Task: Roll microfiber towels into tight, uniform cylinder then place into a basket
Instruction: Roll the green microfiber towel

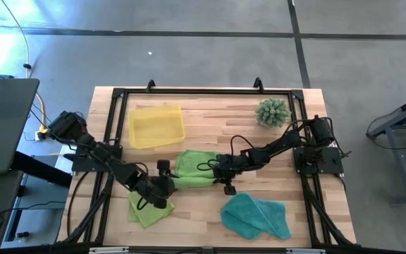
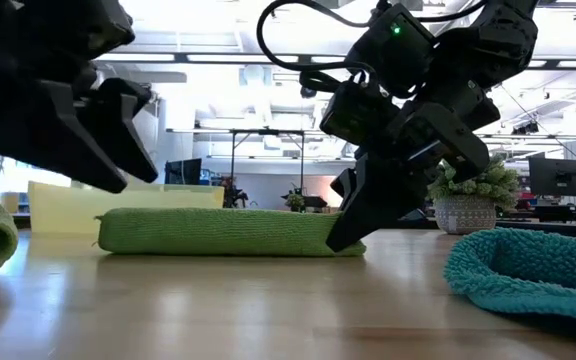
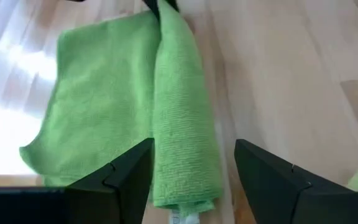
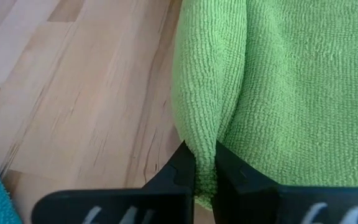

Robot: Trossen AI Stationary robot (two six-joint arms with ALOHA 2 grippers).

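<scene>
A lime green towel lies at the table's middle, its near edge rolled into a roll and the rest flat. My right gripper is shut on the roll's right end. My left gripper is open at the roll's left end, one finger on each side of it. A second lime towel and a teal towel lie loose near the front edge. The yellow basket stands at the far left. My right gripper pinches the right end of the roll between its two fingers. It comes slanting down from the table's right, the fingers lying along the roll. The roll rests flat on the table. My left gripper: I cannot tell whether its finger touches the roll.
A spiky green plant in a pot stands at the far right. A black frame runs around the tabletop. Bare wood lies between the roll and the teal towel.
</scene>
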